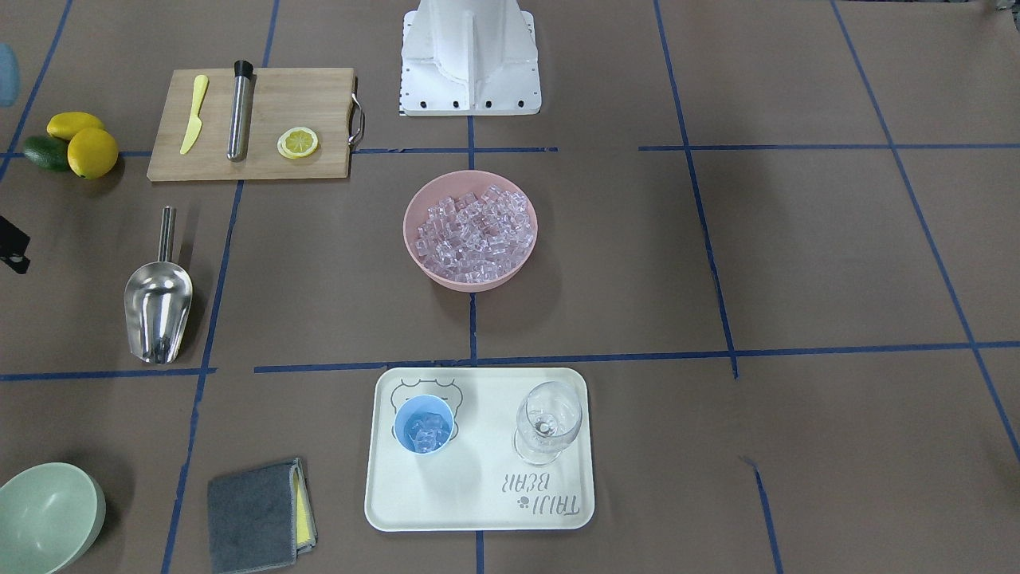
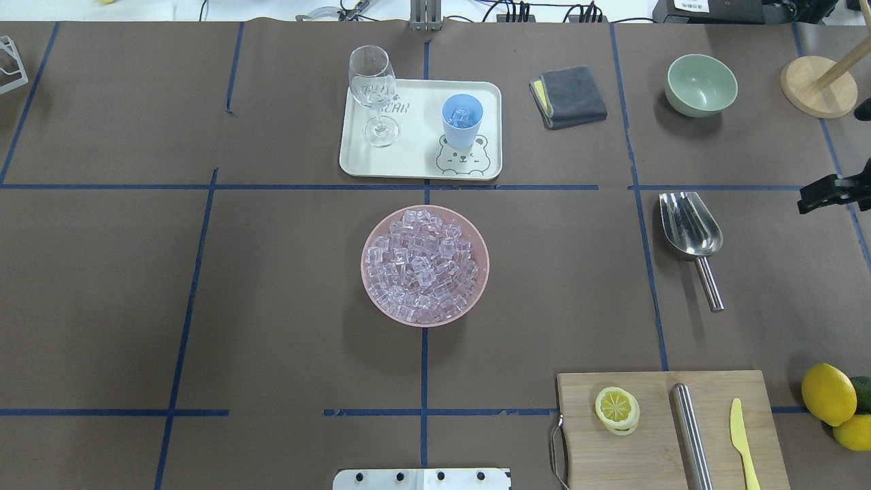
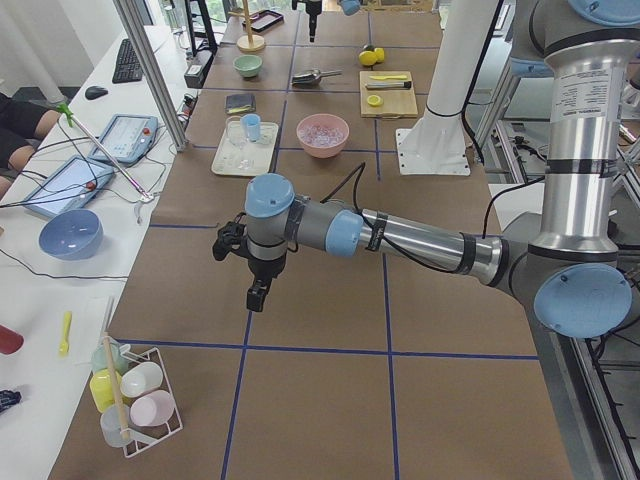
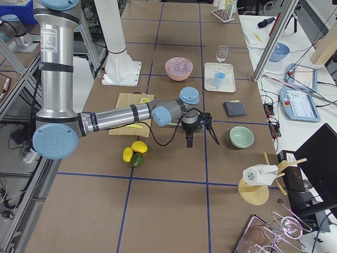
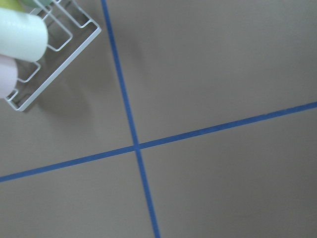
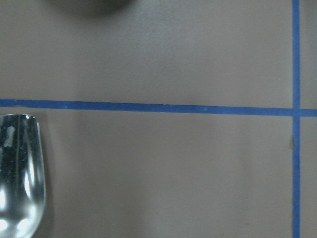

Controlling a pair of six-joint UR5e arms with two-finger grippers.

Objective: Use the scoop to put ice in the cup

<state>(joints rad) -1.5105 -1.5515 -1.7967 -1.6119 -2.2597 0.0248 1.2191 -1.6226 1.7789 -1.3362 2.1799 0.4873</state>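
Note:
The steel scoop (image 1: 158, 307) lies on the table with nothing in its bowl. It also shows in the overhead view (image 2: 691, 224) and at the edge of the right wrist view (image 6: 20, 178). The light-blue cup (image 1: 425, 424) stands on the white tray (image 1: 478, 510) with a few ice cubes in it. More ice (image 1: 476, 227) fills a pink bowl (image 1: 407, 233) at the table's centre. My right gripper (image 2: 827, 192) hangs beside the scoop, apart from it; I cannot tell whether its jaws are open. My left gripper (image 3: 255, 290) hangs far off at the table's end; I cannot tell its state.
A wine glass (image 1: 547, 421) shares the tray. A cutting board (image 1: 255, 123) holds a lemon slice, a steel cylinder and a yellow knife. Lemons (image 1: 84, 143), a green bowl (image 1: 48, 514) and a grey cloth (image 1: 256, 514) lie around the scoop. A wire cup rack (image 5: 44, 54) stands near the left gripper.

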